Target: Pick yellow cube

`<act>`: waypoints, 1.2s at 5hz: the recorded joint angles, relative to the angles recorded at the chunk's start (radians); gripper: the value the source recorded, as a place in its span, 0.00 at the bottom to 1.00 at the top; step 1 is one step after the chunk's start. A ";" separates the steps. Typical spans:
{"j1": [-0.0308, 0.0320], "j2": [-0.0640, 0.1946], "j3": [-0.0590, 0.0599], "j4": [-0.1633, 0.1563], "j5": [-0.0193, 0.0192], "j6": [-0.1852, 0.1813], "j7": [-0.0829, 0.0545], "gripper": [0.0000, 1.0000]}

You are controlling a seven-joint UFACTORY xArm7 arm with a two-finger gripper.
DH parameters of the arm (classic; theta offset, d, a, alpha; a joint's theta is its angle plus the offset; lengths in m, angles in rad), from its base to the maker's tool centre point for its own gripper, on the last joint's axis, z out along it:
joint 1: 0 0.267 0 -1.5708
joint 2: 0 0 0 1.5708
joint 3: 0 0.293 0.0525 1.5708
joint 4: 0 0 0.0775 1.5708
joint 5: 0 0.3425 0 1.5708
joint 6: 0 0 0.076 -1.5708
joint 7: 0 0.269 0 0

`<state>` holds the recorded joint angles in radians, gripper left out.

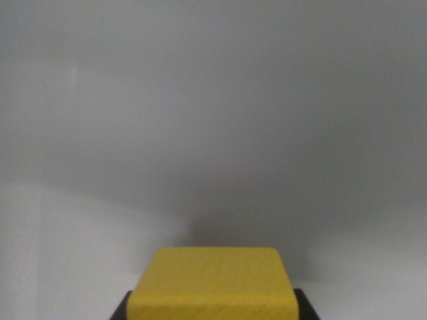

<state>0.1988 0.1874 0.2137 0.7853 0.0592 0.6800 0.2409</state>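
A yellow cube [213, 283] fills the bottom centre of the wrist view, its flat top face and rounded corners turned toward the camera. Dark parts of the gripper [213, 308] show at both lower sides of the cube, touching it, so the gripper appears to be clenched on the cube. Behind it lies a plain pale grey-white background, blurred, with a soft shadow spreading just above the cube. The gripper carries the cube.
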 joint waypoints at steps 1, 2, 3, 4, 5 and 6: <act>0.0000 0.000 0.000 0.000 0.0000 0.000 0.000 1.00; -0.0007 -0.013 0.000 0.016 0.0017 0.028 0.000 1.00; -0.0007 -0.013 0.000 0.016 0.0017 0.028 0.000 1.00; -0.0015 -0.026 -0.001 0.033 0.0036 0.059 0.000 1.00; -0.0015 -0.026 -0.001 0.033 0.0036 0.059 0.000 1.00; -0.0024 -0.042 -0.001 0.054 0.0059 0.095 0.000 1.00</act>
<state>0.1964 0.1453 0.2124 0.8391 0.0651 0.7753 0.2406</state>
